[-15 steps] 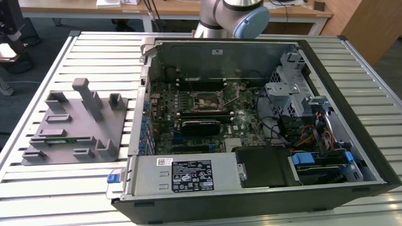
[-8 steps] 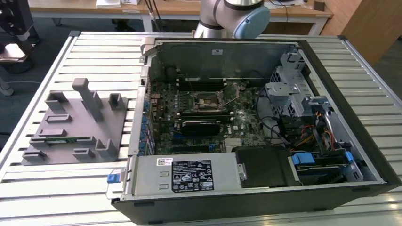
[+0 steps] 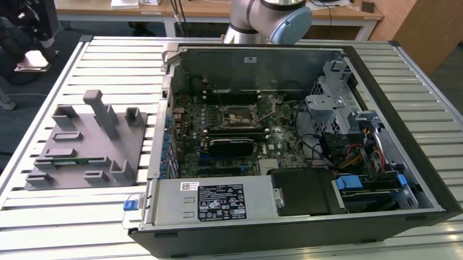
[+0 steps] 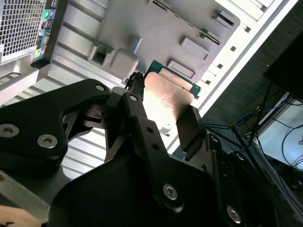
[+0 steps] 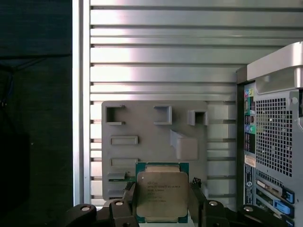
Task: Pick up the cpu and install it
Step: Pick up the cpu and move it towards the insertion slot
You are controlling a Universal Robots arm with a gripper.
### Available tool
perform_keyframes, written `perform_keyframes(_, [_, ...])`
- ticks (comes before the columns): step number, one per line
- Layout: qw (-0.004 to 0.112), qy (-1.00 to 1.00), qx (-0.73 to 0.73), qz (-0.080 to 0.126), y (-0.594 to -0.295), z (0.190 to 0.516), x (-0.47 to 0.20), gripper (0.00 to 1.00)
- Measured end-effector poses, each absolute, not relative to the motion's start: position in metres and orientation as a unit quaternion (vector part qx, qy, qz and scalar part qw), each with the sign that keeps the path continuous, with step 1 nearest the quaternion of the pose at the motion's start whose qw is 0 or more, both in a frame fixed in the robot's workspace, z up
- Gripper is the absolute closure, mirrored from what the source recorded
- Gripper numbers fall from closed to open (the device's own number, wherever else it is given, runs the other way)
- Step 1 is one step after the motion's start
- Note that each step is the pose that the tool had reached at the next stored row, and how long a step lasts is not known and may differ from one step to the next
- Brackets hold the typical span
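The cpu [image 5: 162,191], a flat square chip with a silvery top and green rim, is held between my gripper's [image 5: 162,202] black fingers [image 5: 129,201]. In the second wrist view the cpu [image 4: 166,94] sits the same way in the gripper [image 4: 163,113], well above the grey fixture tray [image 4: 156,28]. The gripper is shut on the chip's two opposite edges. In the exterior view the open computer case [image 3: 405,162] lies on the slatted table, with the bare processor socket [image 3: 242,116] on its motherboard. The arm [image 3: 271,19] stands behind the case.
The grey fixture tray [image 3: 79,141] lies at the exterior view's left of the case and holds a green memory stick [image 3: 69,160]. Its empty pockets show in the first wrist view [image 5: 151,132]. The case's rear panel [image 5: 274,137] stands beside the tray. The table edge [image 5: 80,94] drops to dark floor.
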State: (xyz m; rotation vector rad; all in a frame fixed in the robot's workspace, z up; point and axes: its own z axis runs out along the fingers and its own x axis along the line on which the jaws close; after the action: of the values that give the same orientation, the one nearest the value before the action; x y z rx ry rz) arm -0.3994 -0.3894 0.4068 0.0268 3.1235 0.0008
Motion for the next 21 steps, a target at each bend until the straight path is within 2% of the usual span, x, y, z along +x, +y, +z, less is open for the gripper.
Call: perform_keyframes(21, [0.009,1.0,0.009,0.0,-0.389,0.405,-0.324,0.47])
